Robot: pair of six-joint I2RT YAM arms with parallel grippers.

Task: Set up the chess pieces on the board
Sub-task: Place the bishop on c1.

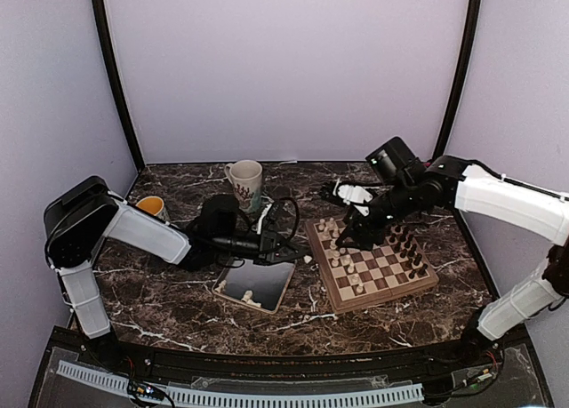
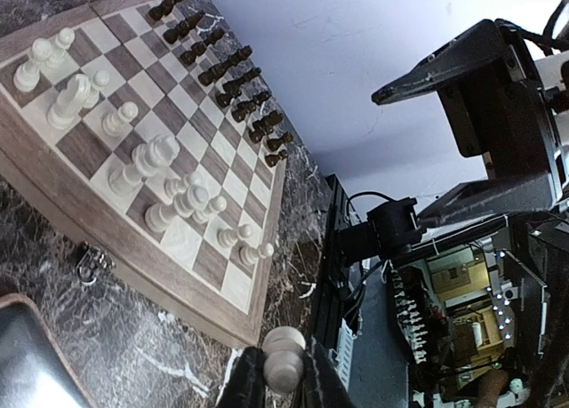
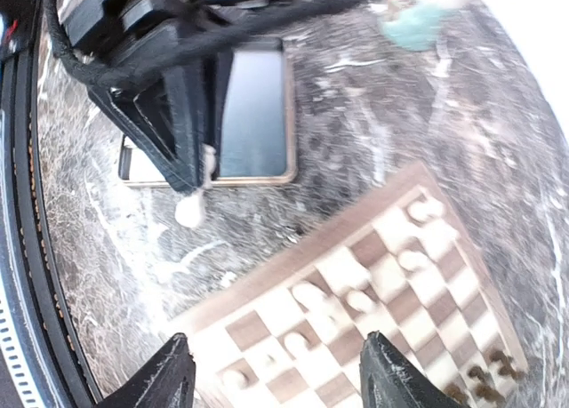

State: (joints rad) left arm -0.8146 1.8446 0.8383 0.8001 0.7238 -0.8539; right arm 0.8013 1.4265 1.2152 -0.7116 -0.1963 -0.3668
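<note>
The board (image 1: 382, 279) lies right of centre, with several cream-white chess pieces (image 1: 342, 257) on its left half and dark pieces along its right side. My left gripper (image 1: 298, 253) is shut on one cream-white piece (image 2: 284, 362), held just off the board's left edge above the marble. In the left wrist view the board (image 2: 53, 181) fills the upper left. My right gripper (image 1: 351, 235) hovers open and empty over the board's far left part. In the right wrist view its fingertips (image 3: 175, 372) straddle white pieces on the board (image 3: 267, 275), and the left gripper's piece (image 3: 189, 211) shows.
A dark wood-framed tray (image 1: 271, 279) lies left of the board with one white piece (image 1: 249, 295) on it. A white mug (image 1: 246, 179) and an orange cup (image 1: 151, 206) stand further back.
</note>
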